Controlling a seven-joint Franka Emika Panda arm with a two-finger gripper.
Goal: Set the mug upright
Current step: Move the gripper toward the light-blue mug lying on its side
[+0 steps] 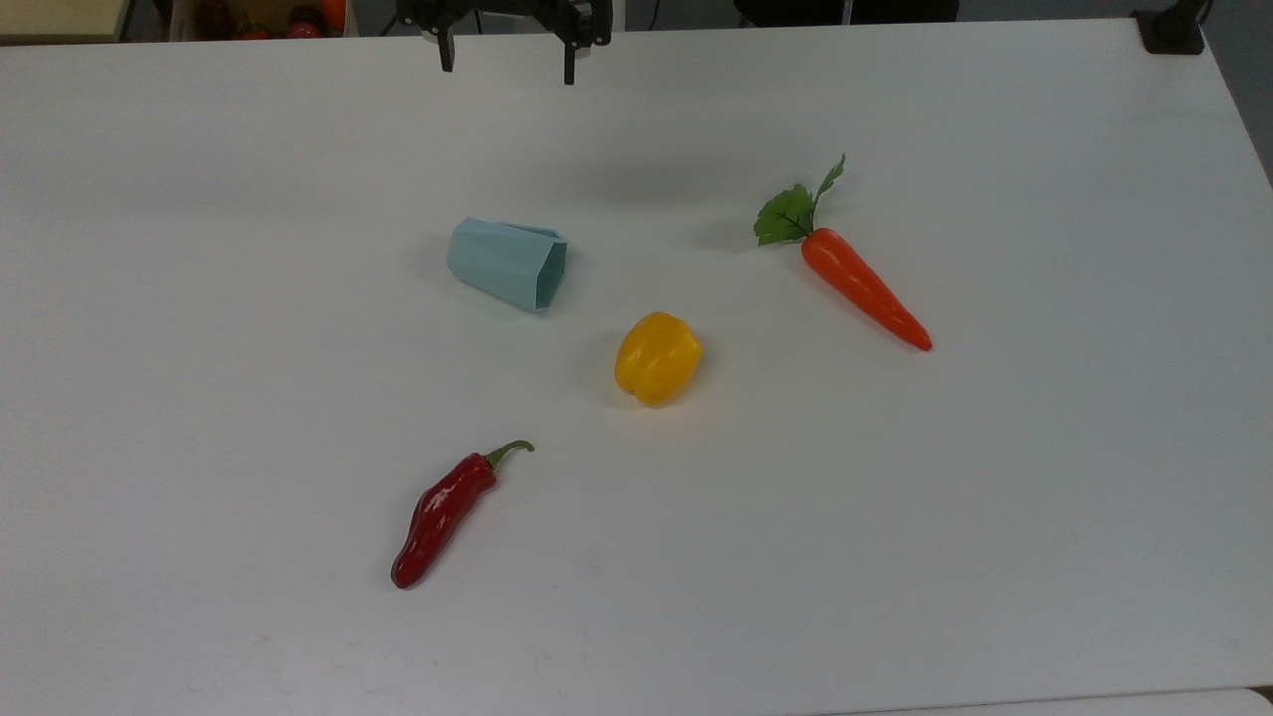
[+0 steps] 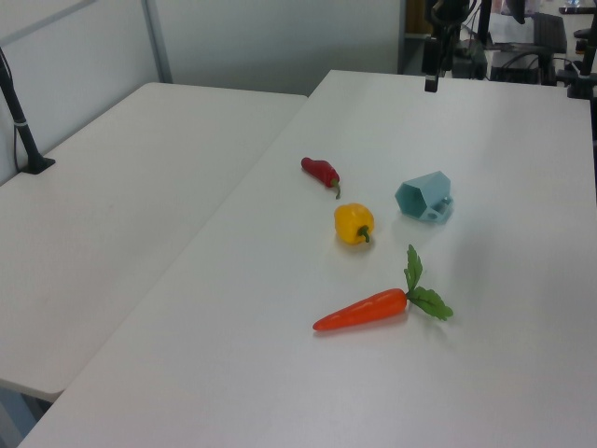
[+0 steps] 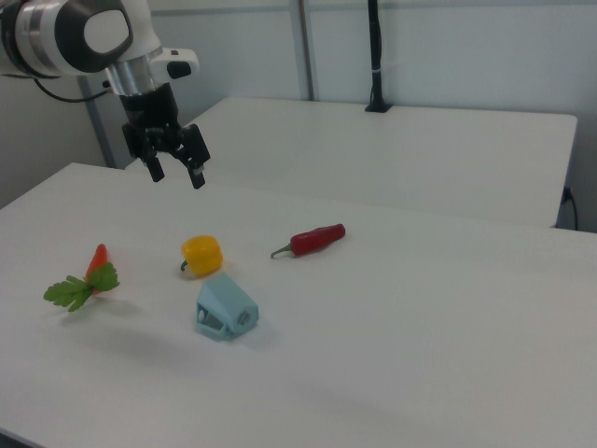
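end effector [image 1: 507, 62] is held high, fingers spread wide, empty, well apart from the mug [image 1: 509, 264], which lies on its side mid-counter [image 1: 199, 298] near yellow pepper [image 1: 657, 357]. approach step judged; descent and a tipping grasp needed.

a lab: white tables [image 1: 199, 298], mounted robot arm [image 3: 75, 37].
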